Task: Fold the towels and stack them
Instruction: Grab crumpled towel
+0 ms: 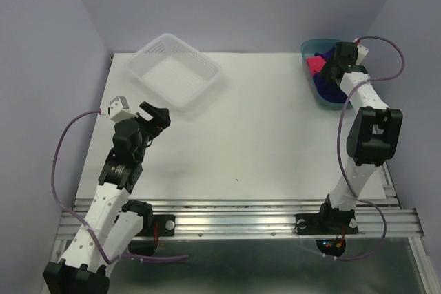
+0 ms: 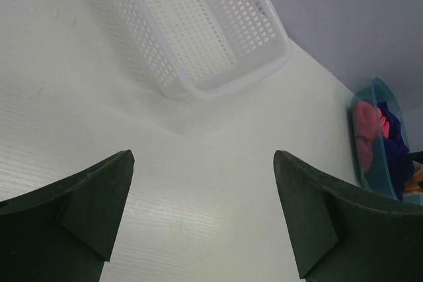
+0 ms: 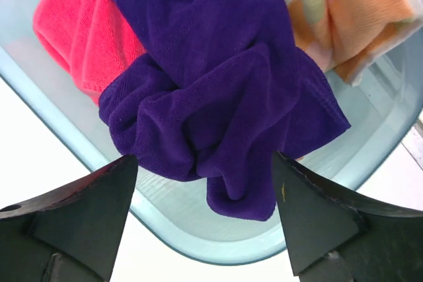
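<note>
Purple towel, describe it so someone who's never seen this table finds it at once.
On the white table, a teal bin sits in the far right corner. Inside, the purple towel lies bunched between a pink-red towel and an orange towel; it is the darkest.

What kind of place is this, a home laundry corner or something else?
Probably a robot lab test cell, not a home: plain lilac walls box in a white table, and the left arm and right arm are bolted to an aluminium rail at its near edge.

right pincer (image 1: 331, 69) over teal bin (image 1: 308, 49), white basket (image 1: 176, 74) back left
</note>
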Tool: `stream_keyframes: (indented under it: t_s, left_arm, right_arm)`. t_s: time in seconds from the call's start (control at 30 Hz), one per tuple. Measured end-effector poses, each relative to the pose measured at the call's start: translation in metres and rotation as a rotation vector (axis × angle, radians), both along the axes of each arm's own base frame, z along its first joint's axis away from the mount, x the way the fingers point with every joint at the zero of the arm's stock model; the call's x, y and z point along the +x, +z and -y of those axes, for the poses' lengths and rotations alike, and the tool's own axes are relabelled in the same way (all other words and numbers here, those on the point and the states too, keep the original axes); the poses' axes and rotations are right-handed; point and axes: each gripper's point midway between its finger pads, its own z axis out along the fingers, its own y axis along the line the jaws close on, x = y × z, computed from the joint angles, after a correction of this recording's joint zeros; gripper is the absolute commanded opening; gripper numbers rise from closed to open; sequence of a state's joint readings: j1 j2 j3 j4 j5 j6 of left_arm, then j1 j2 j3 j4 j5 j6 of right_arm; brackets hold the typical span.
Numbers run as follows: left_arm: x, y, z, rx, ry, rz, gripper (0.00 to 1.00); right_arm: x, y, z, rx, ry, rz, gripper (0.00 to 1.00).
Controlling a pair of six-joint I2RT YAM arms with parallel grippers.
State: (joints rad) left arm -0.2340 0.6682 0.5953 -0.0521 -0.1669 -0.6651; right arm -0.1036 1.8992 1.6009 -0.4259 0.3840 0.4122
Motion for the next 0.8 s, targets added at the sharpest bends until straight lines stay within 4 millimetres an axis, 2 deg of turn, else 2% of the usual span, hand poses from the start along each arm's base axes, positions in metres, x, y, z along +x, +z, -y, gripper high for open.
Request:
stream_keyframes:
  t_s: [0.17,0.33,0.5,0.57,0.7,0.73,0.8]
  left_arm:
    - [0.001,-0.002,0.0,0.005,0.003,-0.006,0.99]
    - [0.001,-0.002,-0.001,0.005,0.004,-0.006,0.99]
    - [0.001,-0.002,-0.001,0.005,0.004,-0.006,0.99]
    - [0.001,-0.002,-0.001,0.005,0.004,-0.006,0.99]
    - [0.001,-0.002,-0.001,0.006,0.004,-0.006,0.99]
    - [0.001,-0.002,-0.001,0.006,0.004,-0.006,0.99]
    - [0.001,-0.002,-0.001,0.006,0.005,-0.006,0.99]
  right_arm:
    - [0.001,-0.015,0.001,0.003,-0.001,-0.041,0.81]
    - [0.0,-0.016,0.006,0.005,-0.013,-0.039,0.71]
    - [0.003,-0.016,0.007,0.006,-0.006,-0.033,0.68]
    - [0.005,-0.018,0.007,0.01,-0.003,-0.032,0.62]
    - [0.011,-0.029,0.008,0.014,0.001,-0.048,0.61]
    - [0.012,-0.034,0.009,0.016,0.002,-0.055,0.59]
    - [0.012,-0.04,0.008,0.022,0.005,-0.065,0.48]
